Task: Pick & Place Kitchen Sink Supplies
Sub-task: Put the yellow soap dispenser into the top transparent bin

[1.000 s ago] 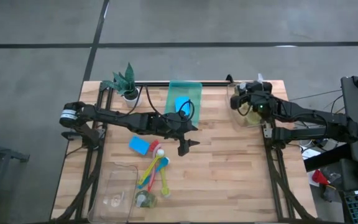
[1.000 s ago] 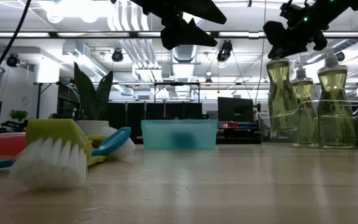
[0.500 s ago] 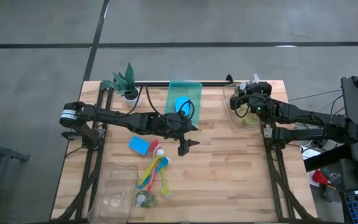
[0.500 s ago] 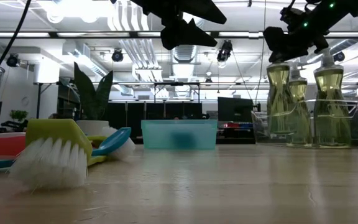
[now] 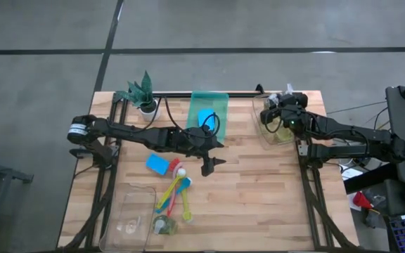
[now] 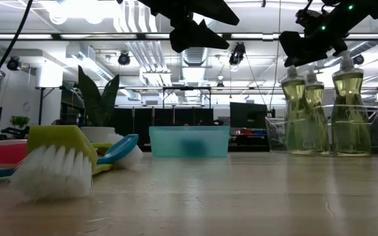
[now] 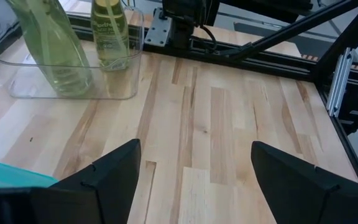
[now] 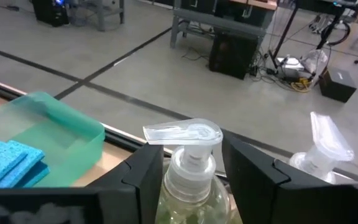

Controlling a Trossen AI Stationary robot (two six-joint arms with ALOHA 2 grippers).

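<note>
My right gripper [image 5: 271, 117] hovers open over the clear tray [image 5: 275, 133] at the table's far right. Its fingers [image 8: 143, 180] stand on either side of a soap bottle's pump neck [image 8: 190, 169] with a gap on each side. Three soap bottles [image 6: 295, 108] stand upright on their bases in that tray. My left gripper [image 5: 213, 164] hangs open above the middle of the table with nothing between its fingers. One blue sponge [image 5: 158, 164] lies on the wood, and another [image 5: 204, 117] lies in the green tray [image 5: 208, 102]. Several brushes [image 5: 175, 195] lie near the front left.
A potted plant [image 5: 140, 91] stands at the far left. A second clear tray [image 5: 127, 219] sits at the near left corner. A black rail [image 5: 209, 94] runs along the far edge. Bare wood lies between the brushes and the right arm's frame.
The soap bottle under my right gripper has come down a little and now stands in the clear tray beside the others. My right gripper has sunk slightly with it over the tray.
</note>
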